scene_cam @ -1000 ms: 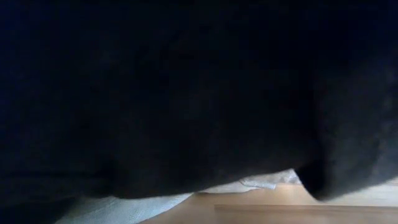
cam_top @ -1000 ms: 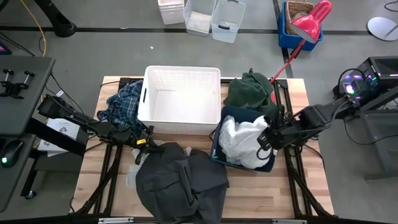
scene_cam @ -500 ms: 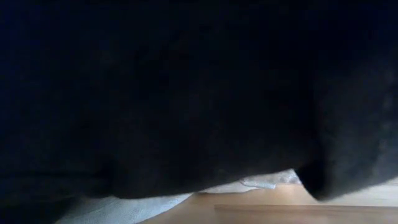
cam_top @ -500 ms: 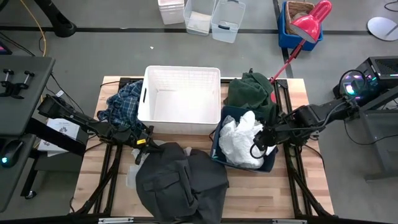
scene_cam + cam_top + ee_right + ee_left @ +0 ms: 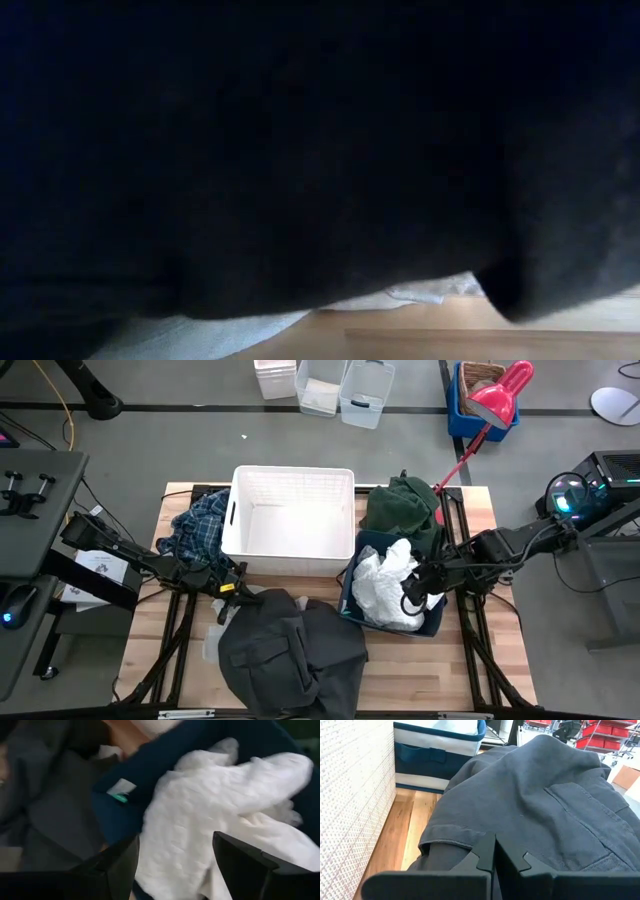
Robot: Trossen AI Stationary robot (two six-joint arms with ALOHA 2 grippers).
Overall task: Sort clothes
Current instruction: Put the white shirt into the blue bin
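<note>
Bench (image 5: pixel 150 630) from above: a white lattice basket (image 5: pixel 290 525) stands at the middle rear, a navy bin (image 5: pixel 358 622) just right of it. The white garment (image 5: pixel 385 588) lies heaped in the bin, the dark green garment (image 5: pixel 400 503) drapes over the bin's rear edge, the plaid shirt (image 5: pixel 195 530) lies bunched left of the basket, and the large dark grey garment (image 5: pixel 292 650) is spread at the front. The right pincer (image 5: pixel 412 592) is over the bin, at the white garment's right side; the left pincer (image 5: pixel 236 588) sits at the grey garment's rear edge.

Low view: dark cloth (image 5: pixel 300 150) fills nearly everything, with a sliver of wood and pale fabric beneath.

Left wrist view: the left pincer (image 5: pixel 495 851) has its fingers closed together, empty, just short of the grey garment (image 5: pixel 545 805), beside the basket wall (image 5: pixel 350 795).

Right wrist view: the right pincer (image 5: pixel 175 855) is spread wide and holds nothing, the white garment (image 5: pixel 220 805) between and beyond its fingers. A small white tag with a green mark (image 5: pixel 120 790) shows on the bin (image 5: pixel 125 810); no writing is legible.
</note>
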